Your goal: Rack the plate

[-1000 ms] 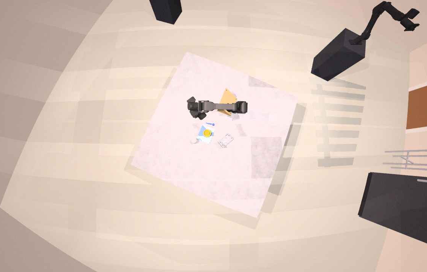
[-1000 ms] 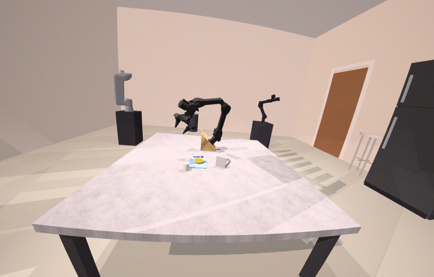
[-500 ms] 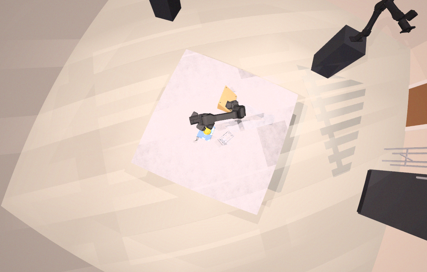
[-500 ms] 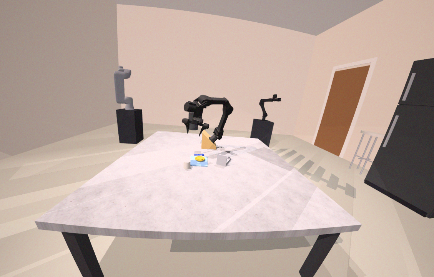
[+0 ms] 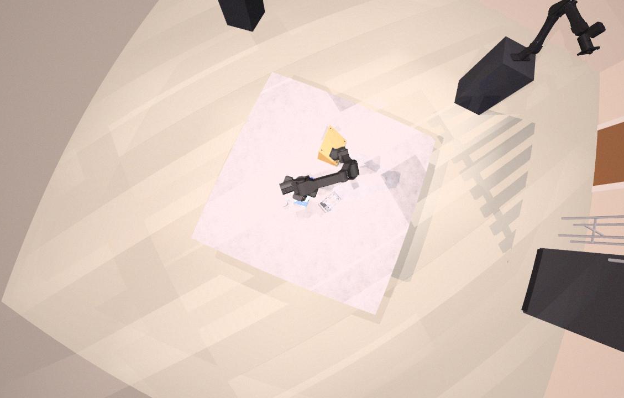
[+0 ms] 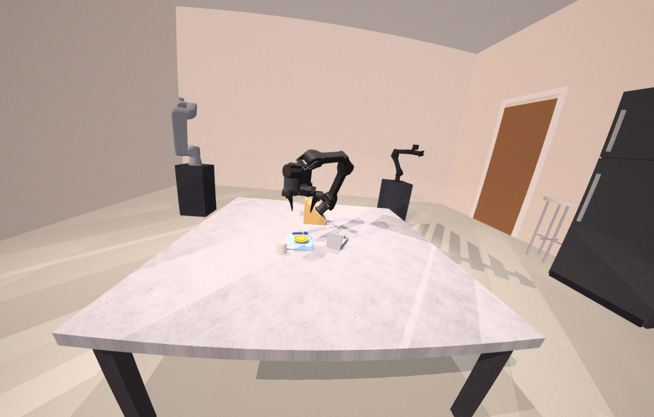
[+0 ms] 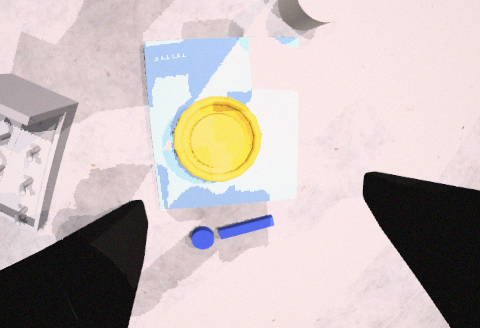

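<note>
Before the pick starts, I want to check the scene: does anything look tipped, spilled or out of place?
Nothing stands out. The plate lies flat on the blue mat, the rack stands beside it, and the open gripper hangs above, holding nothing.

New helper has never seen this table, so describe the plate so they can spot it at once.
Start at the marble table and find the light blue mat near its middle, below the arm's open fingers. The plate lies flat on that mat. It is the only round yellow thing there, unlike the blue spoon-like piece off the mat's edge, the pale cup and the grey dish rack.
</note>
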Controlling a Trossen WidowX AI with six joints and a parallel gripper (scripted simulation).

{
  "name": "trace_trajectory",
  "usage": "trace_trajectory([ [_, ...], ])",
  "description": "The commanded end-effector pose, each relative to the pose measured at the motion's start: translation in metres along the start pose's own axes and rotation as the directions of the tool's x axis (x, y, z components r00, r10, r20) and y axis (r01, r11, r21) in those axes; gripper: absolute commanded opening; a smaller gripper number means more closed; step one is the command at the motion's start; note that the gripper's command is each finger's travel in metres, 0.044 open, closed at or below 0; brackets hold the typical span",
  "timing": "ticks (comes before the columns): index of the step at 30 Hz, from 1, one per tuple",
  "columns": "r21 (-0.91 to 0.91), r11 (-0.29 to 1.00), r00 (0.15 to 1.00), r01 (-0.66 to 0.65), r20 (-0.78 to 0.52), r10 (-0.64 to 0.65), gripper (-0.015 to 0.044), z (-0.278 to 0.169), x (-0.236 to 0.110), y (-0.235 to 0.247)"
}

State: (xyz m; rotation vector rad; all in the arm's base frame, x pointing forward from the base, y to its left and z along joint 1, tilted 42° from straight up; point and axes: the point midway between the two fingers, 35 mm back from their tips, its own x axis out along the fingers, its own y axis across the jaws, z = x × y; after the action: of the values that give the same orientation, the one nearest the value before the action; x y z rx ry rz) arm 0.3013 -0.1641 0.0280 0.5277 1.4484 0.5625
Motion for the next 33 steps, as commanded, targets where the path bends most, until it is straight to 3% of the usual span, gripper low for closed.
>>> trace_trajectory([
  [1,0.003,1.000,1.000,-0.021,-0.019,0.021,0.0400,-0.003,0.049,0.002],
  [6,0.003,1.000,1.000,-0.024,-0.019,0.024,0.0400,-0.013,0.091,0.007],
  [33,0.003,1.000,1.000,-0.025,-0.018,0.025,0.0400,-0.012,0.129,0.009],
])
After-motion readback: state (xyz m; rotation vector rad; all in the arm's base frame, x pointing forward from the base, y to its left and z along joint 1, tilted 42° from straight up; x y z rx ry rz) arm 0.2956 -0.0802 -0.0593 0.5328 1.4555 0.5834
